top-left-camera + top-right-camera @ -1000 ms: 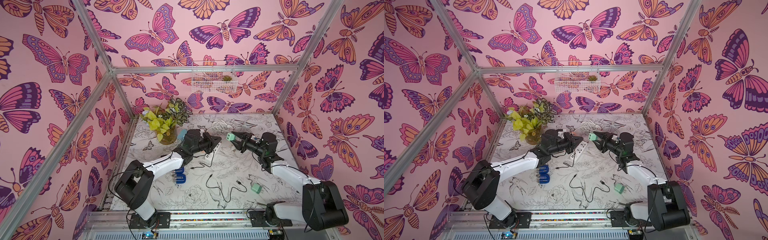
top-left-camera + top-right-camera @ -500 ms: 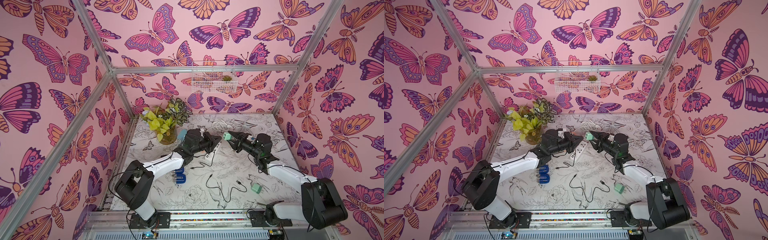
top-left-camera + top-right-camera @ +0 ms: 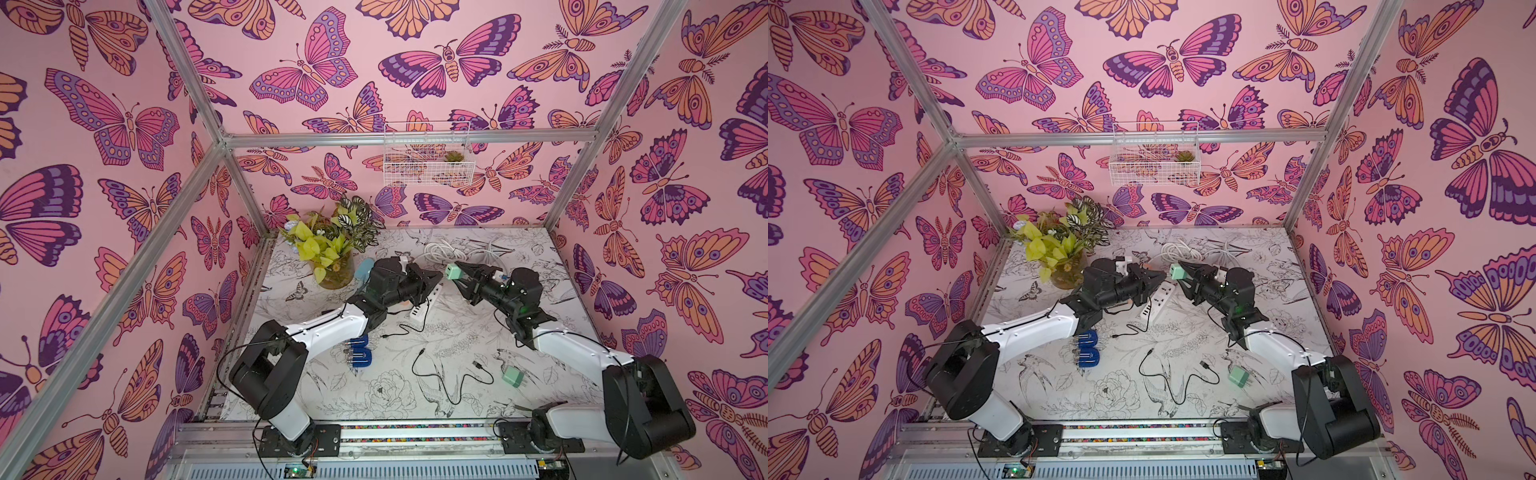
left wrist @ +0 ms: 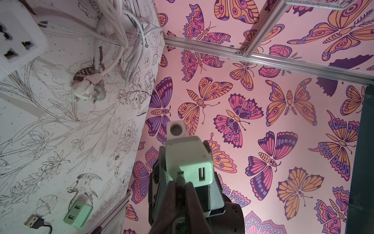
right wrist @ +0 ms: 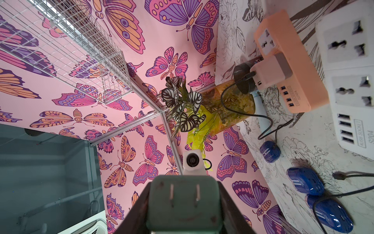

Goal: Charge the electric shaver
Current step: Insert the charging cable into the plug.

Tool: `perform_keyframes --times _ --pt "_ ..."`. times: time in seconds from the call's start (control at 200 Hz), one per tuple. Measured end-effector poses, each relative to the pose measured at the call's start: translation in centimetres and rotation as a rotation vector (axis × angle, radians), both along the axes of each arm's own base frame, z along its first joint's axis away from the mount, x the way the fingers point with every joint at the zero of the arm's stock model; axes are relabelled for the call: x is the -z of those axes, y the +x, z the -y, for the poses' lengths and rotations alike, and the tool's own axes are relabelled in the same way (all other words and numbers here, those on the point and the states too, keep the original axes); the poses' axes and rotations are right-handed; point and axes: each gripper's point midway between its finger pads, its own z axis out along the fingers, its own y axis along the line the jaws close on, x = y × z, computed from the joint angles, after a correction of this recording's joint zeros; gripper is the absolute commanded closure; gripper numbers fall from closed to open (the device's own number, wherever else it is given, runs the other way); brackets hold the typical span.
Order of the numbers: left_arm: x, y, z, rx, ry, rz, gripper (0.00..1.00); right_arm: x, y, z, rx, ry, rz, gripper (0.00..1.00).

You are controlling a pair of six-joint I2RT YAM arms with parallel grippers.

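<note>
My right gripper [image 5: 184, 186] is shut on a pale green USB adapter [image 5: 184, 206], held in the air with its two prongs facing the right wrist camera. My left gripper [image 4: 180, 183] is shut on a black cable's USB plug [image 4: 180, 175]. The plug tip meets the adapter [image 4: 188, 160] at one port; how deep it sits is hidden. In both top views the two grippers [image 3: 438, 277] [image 3: 457, 272] meet above the white power strip [image 3: 419, 307]. Dark blue pebble-shaped shavers [image 3: 360, 359] [image 5: 305, 180] lie by the left forearm. The cable's other end [image 3: 384, 336] lies loose near them.
An orange power strip [image 5: 291, 60] carries a pink adapter [image 5: 271, 68] with a cable. A second green adapter [image 3: 513, 376] and a loose black cable [image 3: 440, 382] lie in front. A plant jar [image 3: 332, 270], a coiled white cord [image 3: 457, 249] and a wall basket [image 3: 428, 153] stand behind.
My right arm has carried the green adapter a little to the left, up against the plug in the left gripper. The left arm has barely moved.
</note>
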Motion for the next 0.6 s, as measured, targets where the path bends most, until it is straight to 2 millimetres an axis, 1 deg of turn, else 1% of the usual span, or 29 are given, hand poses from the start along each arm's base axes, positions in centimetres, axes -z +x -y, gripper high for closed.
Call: perform_keyframes --times 0.486,0.601 --pt "0.19 0.26 -0.01 -0.02 -0.016 -0.046 1.0 0.07 0.15 -0.08 0.05 -0.002 0.051 1.0" --pt "0.49 0.36 -0.02 -0.028 -0.013 -0.072 1.0 0.31 0.23 -0.12 0.057 -0.009 0.06 1.0"
